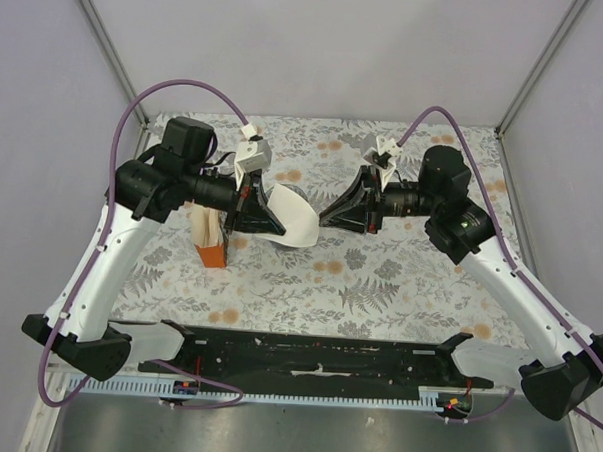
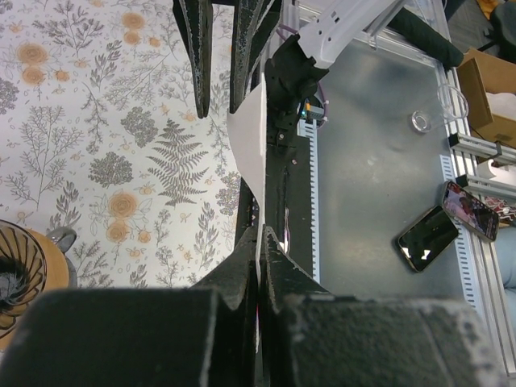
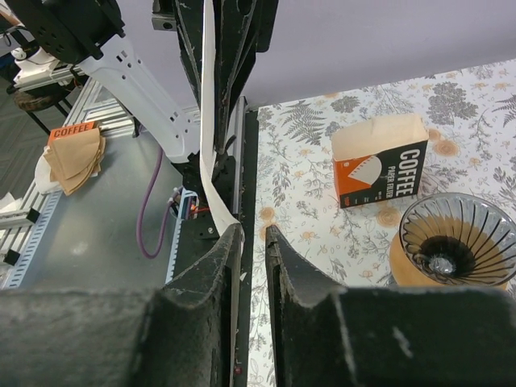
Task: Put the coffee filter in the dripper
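White paper coffee filter [image 1: 294, 218] hangs above the floral tabletop [image 1: 379, 279] between the two arms, pinched edge-on in the left end effector [image 2: 260, 238], whose jaws are clamped together on it. The right end effector [image 3: 251, 234] stands slightly apart, the filter's edge at one fingertip. The orange dripper [image 3: 455, 242] sits near the printed filter box [image 3: 379, 165]

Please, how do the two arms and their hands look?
The left arm and right arm have white curved links with black joints and bases. A purple cable loops over each. The left hand and right hand are black, wedge-shaped, with two tapering fingers.
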`<state>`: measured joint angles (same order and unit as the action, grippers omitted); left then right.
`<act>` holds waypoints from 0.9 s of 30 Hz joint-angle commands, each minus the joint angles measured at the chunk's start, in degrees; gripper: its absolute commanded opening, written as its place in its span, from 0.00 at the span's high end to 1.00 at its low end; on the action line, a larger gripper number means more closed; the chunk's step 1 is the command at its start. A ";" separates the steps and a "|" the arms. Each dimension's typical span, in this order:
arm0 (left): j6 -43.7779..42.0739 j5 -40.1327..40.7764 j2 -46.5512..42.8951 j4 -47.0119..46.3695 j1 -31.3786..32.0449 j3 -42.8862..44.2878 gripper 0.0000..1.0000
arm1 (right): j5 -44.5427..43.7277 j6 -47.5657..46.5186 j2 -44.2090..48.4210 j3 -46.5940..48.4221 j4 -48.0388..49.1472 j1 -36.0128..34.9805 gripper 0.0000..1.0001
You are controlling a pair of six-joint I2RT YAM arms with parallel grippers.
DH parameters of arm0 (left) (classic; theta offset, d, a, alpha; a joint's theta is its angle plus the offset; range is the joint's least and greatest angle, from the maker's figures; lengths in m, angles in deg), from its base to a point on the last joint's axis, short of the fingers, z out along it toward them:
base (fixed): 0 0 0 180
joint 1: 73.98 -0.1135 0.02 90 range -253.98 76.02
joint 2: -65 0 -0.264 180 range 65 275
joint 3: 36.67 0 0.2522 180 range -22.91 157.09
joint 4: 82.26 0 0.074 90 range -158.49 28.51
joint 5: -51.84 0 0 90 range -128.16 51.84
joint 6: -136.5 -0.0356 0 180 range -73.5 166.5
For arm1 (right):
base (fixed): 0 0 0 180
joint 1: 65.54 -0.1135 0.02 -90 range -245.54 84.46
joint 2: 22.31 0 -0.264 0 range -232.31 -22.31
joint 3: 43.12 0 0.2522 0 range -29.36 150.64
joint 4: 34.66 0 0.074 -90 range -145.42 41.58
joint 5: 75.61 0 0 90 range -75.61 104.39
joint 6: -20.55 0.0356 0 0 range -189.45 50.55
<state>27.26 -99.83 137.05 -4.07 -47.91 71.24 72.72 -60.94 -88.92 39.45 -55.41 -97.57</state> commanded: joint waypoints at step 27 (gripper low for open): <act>-4.05 2.69 0.19 0.26 1.09 2.18 0.98 | 3.56 2.12 -0.71 2.64 6.19 -3.82 0.62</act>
<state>25.60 -98.12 137.18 -4.01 -47.21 71.40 76.48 -59.83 -90.16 39.48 -52.00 -100.39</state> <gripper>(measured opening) 0.025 0.379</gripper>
